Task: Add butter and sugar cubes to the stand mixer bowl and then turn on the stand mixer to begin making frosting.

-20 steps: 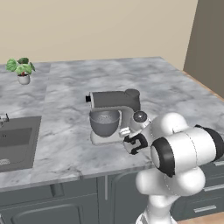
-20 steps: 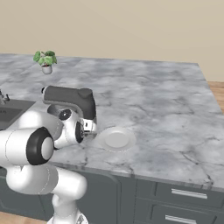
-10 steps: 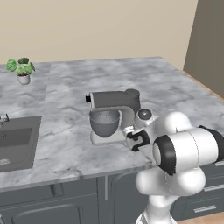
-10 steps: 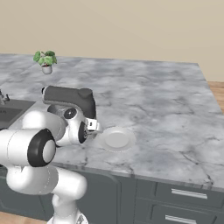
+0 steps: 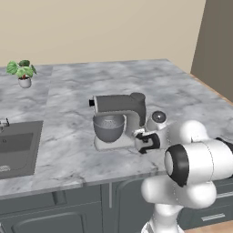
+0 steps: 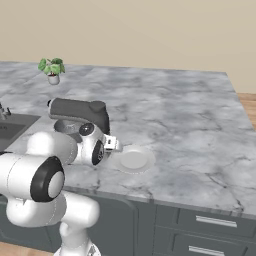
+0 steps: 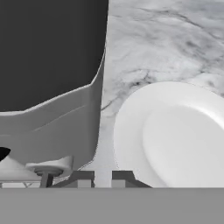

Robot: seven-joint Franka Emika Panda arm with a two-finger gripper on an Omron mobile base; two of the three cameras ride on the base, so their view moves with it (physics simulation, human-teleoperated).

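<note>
Small potted green plant at the far left of the grey marbled stone counter; dark sink basin below it. Grey stand mixer with whitish base mid-counter, its deep grey metal bowl seated under the boxy head. My gripper just right of the mixer's base, fingertips nearly together, grasping nothing visible. Round white plate beside me.
</note>
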